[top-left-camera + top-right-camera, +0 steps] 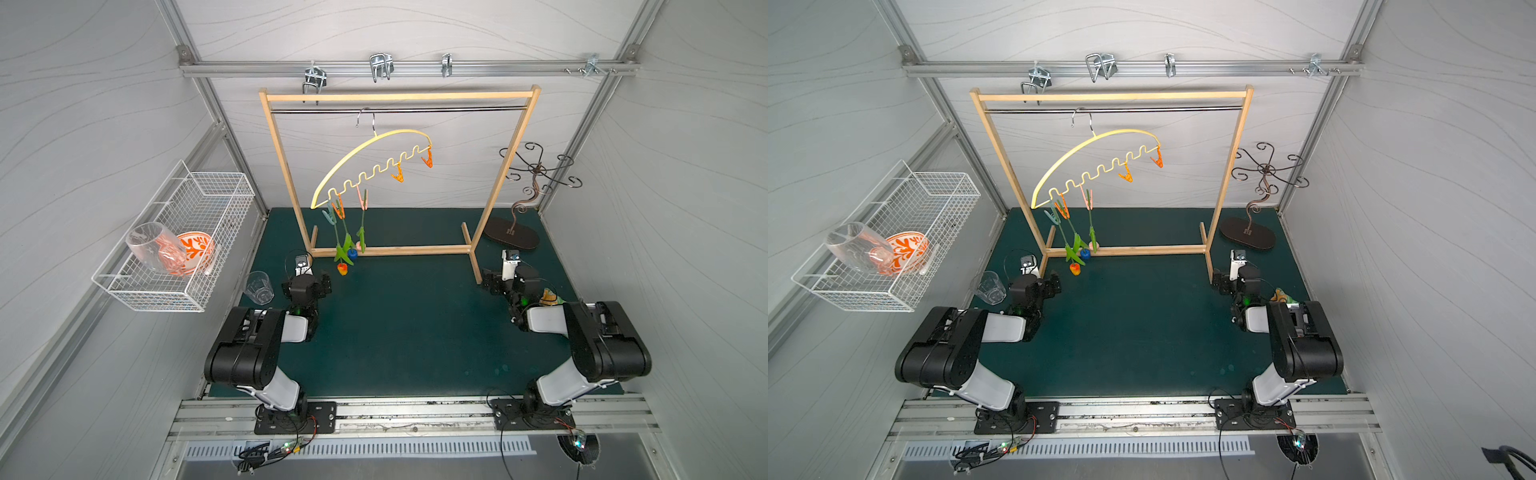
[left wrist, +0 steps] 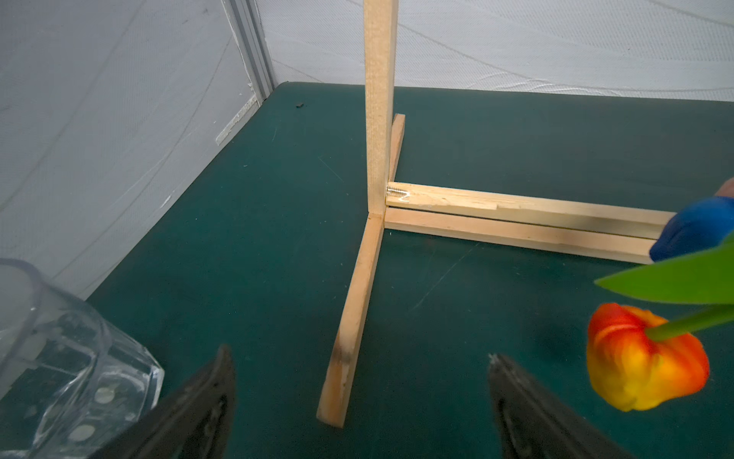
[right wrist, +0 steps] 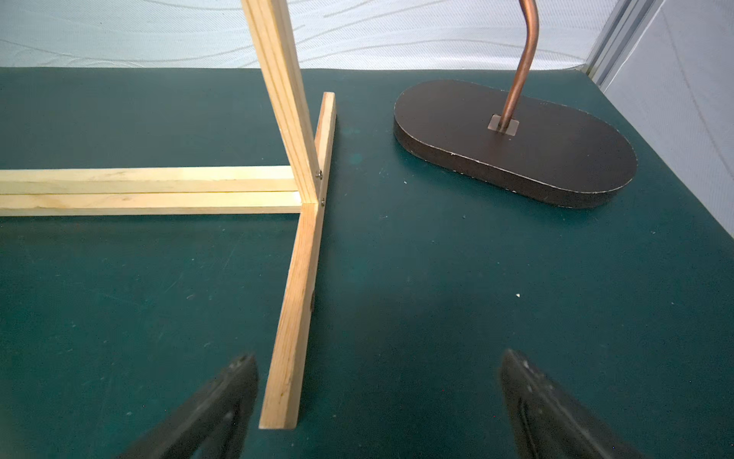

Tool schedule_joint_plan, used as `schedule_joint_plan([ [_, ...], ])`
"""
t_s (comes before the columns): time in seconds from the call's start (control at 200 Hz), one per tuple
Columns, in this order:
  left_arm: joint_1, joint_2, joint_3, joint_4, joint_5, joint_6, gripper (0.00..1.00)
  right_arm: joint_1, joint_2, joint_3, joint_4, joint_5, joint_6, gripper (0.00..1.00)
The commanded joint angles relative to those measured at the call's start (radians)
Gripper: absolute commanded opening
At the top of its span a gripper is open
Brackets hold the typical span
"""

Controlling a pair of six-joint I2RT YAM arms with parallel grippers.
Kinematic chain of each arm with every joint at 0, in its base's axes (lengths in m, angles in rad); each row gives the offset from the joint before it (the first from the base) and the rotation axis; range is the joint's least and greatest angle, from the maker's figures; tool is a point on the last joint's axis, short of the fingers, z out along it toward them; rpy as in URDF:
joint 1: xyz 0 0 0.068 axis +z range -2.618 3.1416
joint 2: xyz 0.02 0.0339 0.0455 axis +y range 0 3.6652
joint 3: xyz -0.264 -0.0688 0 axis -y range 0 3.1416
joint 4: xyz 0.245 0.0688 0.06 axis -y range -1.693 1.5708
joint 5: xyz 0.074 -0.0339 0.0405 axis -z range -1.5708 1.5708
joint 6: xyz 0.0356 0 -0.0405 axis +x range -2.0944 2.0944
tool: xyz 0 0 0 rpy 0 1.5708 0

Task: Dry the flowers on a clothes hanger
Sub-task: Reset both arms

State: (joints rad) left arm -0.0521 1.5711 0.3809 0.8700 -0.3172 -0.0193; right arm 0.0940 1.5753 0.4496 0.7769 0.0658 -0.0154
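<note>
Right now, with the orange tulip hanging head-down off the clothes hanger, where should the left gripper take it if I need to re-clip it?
Grip the thin green stem just above the orange tulip head, not the bloom or the leaf. It hangs head-down beside the open left gripper, so probably come in level from that side, jaws straddling the stem.

Readable text, brands, numbers and signs: none could be made out.

Item: left camera label, a white patch on the camera at the left arm's wrist. It bore dark marks that were too small to read in both top views.

Item: right camera label, a white patch on the camera at the right arm's wrist. It was printed likewise and equally illegible.
</note>
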Motion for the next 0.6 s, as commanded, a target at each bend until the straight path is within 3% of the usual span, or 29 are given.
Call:
schedule_joint_plan([
  [0.0,0.005,-0.014,0.010,0.035,0.007,-0.003,1.00,0.001,-0.007,0.000,-0.002,-0.010,0.011,0.99],
  [0.31,0.005,-0.014,0.011,0.035,0.008,-0.003,1.00,0.001,-0.006,0.000,-0.002,-0.010,0.011,0.99],
  [0.41,0.005,-0.015,0.009,0.035,0.007,-0.004,1.00,0.001,-0.006,0.004,-0.011,-0.082,-0.018,0.99],
  [0.595,0.005,-0.016,0.010,0.035,0.008,-0.002,1.00,-0.003,0.001,0.012,-0.017,-0.099,-0.017,0.99],
])
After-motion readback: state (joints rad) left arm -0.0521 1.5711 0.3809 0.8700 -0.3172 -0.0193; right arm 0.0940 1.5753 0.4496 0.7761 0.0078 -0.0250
